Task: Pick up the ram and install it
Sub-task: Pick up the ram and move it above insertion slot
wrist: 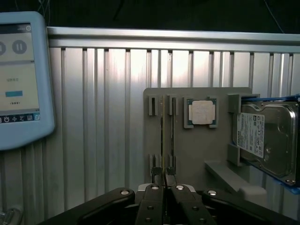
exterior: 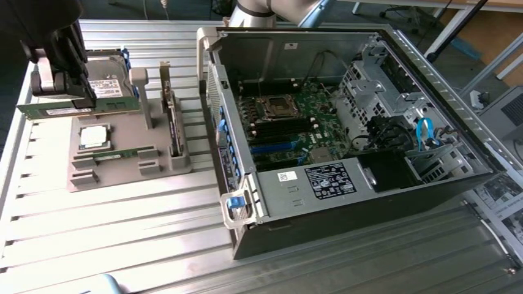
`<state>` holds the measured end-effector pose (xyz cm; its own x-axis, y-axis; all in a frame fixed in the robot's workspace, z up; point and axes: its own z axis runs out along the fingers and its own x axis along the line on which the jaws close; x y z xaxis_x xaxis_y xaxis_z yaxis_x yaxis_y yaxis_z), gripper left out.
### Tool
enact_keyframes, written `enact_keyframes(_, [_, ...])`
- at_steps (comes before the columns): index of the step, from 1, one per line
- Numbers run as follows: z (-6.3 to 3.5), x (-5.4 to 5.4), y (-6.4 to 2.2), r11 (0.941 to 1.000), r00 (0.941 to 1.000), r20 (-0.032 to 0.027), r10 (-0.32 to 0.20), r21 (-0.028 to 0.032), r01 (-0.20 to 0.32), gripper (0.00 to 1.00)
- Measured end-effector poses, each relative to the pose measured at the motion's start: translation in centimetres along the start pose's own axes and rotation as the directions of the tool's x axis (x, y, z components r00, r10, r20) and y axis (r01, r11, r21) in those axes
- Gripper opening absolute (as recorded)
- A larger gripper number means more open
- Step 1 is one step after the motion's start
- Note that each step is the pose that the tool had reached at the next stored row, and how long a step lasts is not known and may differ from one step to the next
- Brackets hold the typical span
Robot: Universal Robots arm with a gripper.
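A: State of fingers (wrist: 154, 197)?
B: Clamped almost closed on the ram (exterior: 73, 109), held above the grey tray (exterior: 122, 177).
A: Step?
B: Pick looks done, install not. Needs edge lined up with a motherboard (exterior: 286, 116) slot, I'd say.

Ribbed metal table (exterior: 122, 233) with grey fixture (exterior: 122, 176), open computer case (exterior: 327, 240)

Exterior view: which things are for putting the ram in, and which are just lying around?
For the job: the ram, gripped by the end effector; the open computer case; its motherboard.
Just lying about: the other ram stick, the processor, the hard drive, the grey holder.
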<state>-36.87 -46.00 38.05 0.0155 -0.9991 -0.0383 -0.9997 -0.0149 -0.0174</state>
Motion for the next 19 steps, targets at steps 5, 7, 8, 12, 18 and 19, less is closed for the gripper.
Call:
enact_keyframes(5, [-0.42,0.0,-0.01,1.0,1.0,0.0,0.0,0.0,0.0,0.12])
enact_keyframes(7, [-0.57,0.0,-0.01,1.0,1.0,0.0,0.0,-0.0001,0.0,0.12])
enact_keyframes(8, [-0.64,0.0,-0.01,1.0,1.0,-0.0001,0.0,-0.0001,0.0,0.12])
enact_keyframes(12, [-0.9,0.0,-0.02,1.0,1.0,0.0,0.0,0.0,0.0,0.12])
enact_keyframes(18, [-1.33,-0.1,-0.03,1.0,1.0,-0.0001,0.0,0.0,0.0,0.12])
enact_keyframes(19, [-1.4,-0.1,-0.03,1.0,1.0,0.0,0.0,0.0,0.0,0.12])
